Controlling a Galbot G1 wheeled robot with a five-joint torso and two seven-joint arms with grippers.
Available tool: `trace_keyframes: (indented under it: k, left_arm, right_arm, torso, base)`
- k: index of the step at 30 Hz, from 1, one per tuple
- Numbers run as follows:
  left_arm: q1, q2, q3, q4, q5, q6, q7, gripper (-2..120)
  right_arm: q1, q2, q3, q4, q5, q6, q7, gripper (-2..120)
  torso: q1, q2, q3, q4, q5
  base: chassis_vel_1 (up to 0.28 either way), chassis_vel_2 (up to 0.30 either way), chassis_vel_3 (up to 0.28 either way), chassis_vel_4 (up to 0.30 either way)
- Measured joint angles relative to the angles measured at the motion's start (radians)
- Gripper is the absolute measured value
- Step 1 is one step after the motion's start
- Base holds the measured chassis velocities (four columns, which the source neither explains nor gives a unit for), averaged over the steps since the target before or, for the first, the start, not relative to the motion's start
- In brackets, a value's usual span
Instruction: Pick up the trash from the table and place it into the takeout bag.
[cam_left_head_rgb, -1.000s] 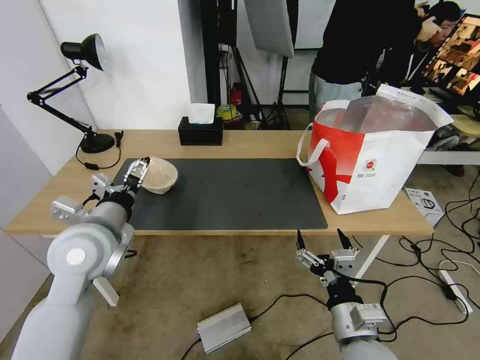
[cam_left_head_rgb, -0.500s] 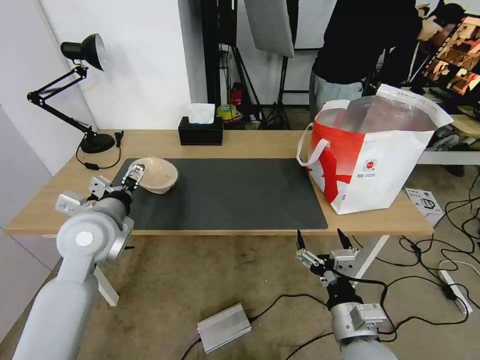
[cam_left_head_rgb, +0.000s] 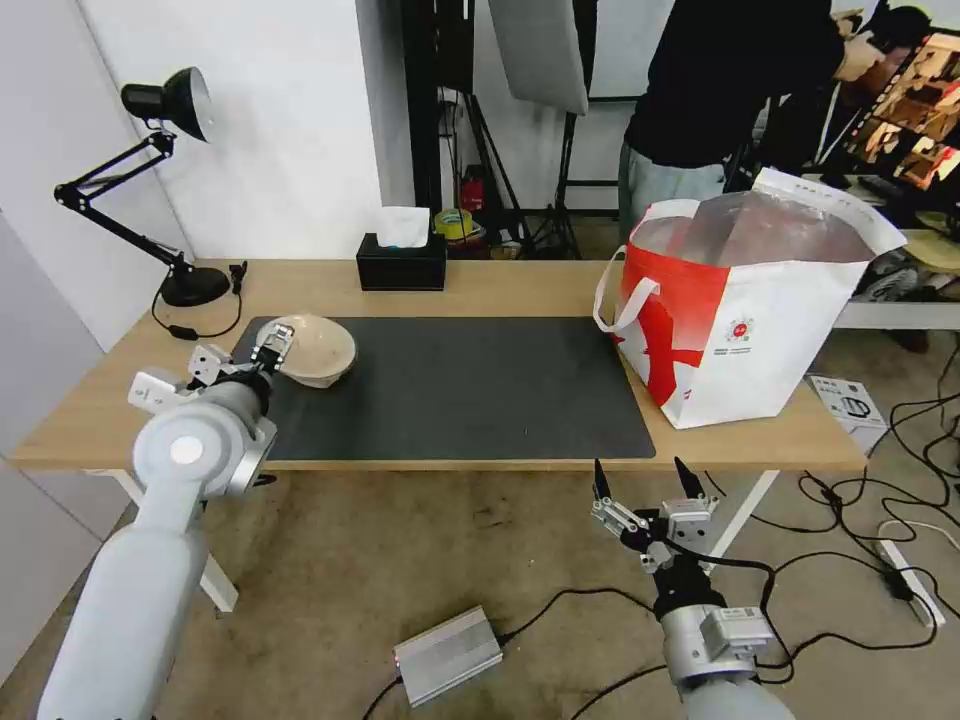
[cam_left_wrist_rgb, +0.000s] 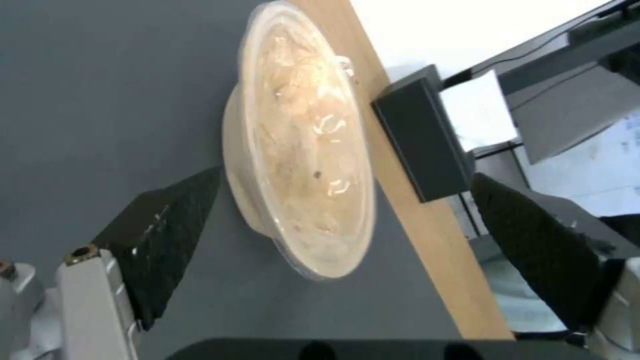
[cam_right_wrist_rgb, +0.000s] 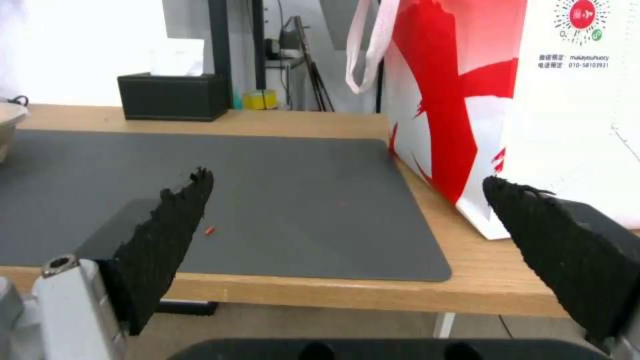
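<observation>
At left centre of the head view, the beige bowl (cam_left_head_rgb: 314, 348) sits on the far-left corner of the dark mat (cam_left_head_rgb: 450, 385) on the desk (cam_left_head_rgb: 500, 285). A black lamp (cam_left_head_rgb: 150, 180) stands at upper left, a tissue box (cam_left_head_rgb: 402, 262) at the desk's back edge, and the bag (cam_left_head_rgb: 745, 315) at right, mouth wide, well apart from the bowl. The left hand (cam_left_head_rgb: 272, 350) is at the bowl's left rim; how far it gapes cannot be told from this angle. The right hand (cam_left_head_rgb: 645, 478) hangs low at lower right, below the desk edge, fingers spread and empty.

Centre of the left wrist view: the bowl (cam_left_wrist_rgb: 300, 165) lies between two black fingers (cam_left_wrist_rgb: 167, 235) set wide apart, neither pressing it; the tissue box (cam_left_wrist_rgb: 420, 140) shows beyond.

Across the right wrist view, spread fingers (cam_right_wrist_rgb: 167, 225) frame the mat (cam_right_wrist_rgb: 267, 200), with the bag (cam_right_wrist_rgb: 507, 100) at right and the tissue box (cam_right_wrist_rgb: 172, 96) at upper left.
</observation>
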Motion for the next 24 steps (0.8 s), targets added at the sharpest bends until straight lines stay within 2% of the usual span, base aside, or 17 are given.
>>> trace_keyframes:
  k: [10, 24]
  left_arm:
    - [-0.050, -0.037, 0.024, 0.060, 0.025, 0.013, -0.015, 100]
    - [-0.113, -0.050, 0.064, 0.143, 0.030, 0.015, -0.016, 100]
  right_arm:
    - [0.000, 0.000, 0.000, 0.000, 0.000, 0.000, 0.000, 100]
    - [0.000, 0.000, 0.000, 0.000, 0.000, 0.000, 0.000, 100]
  torso:
    - [0.000, 0.000, 0.000, 0.0000, 0.0000]
    - [0.000, 0.000, 0.000, 0.0000, 0.0001]
  base:
    - [0.000, 0.000, 0.000, 0.000]
    - [0.000, 0.000, 0.000, 0.000]
